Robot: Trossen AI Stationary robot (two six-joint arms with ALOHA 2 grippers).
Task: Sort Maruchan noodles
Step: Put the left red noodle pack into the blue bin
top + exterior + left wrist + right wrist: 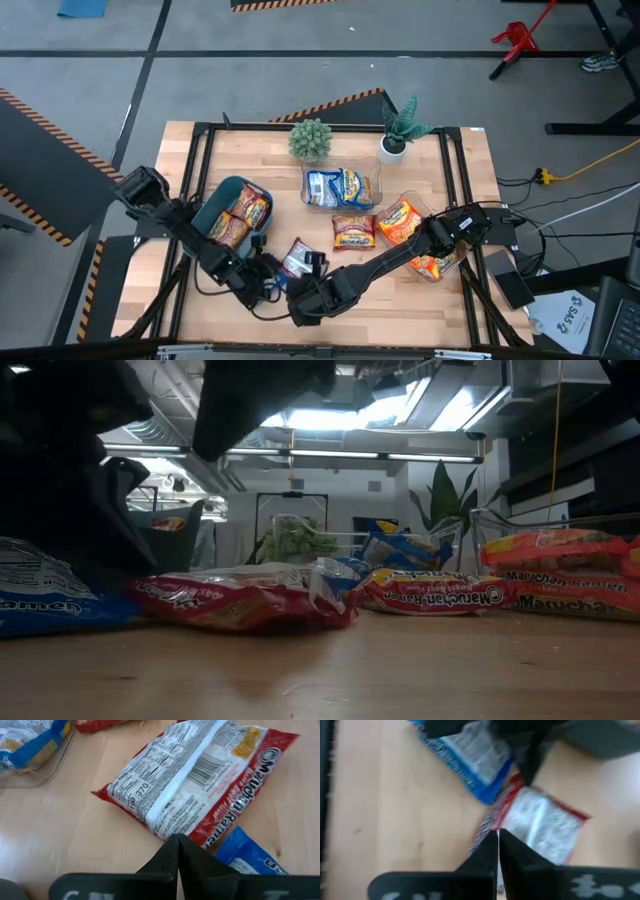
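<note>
**Two arms crowd the near edge as noodle sorting goes on**

At the front of the wooden surface [340, 290], both arms meet over the same small patch. The left gripper [177, 851] hangs with its jaws clenched and empty, just short of a red packet [200, 785] lying label-down. The right gripper [498, 847], jaws likewise pressed together with nothing between them, hovers over that same red packet, a blue packet [470, 762] lying just beside it. From above, the two grippers sit near each other, the left [262, 283] and the right [305, 300] flanking the loose packets.

Farther back, another red packet [353, 232] rests mid-surface, with orange packets [435, 265] beside the right arm. A teal bin [232, 210] on the left holds red packets; a clear tub [372, 190] at centre holds blue ones. Two potted plants [310, 140] stand along the far edge.

The risk looks plain: with both arms converging on one spot, they could knock together, or one could shove the red packet under the blue. Closed jaws pressing down may also skid a slick wrapper instead of gripping it.
</note>
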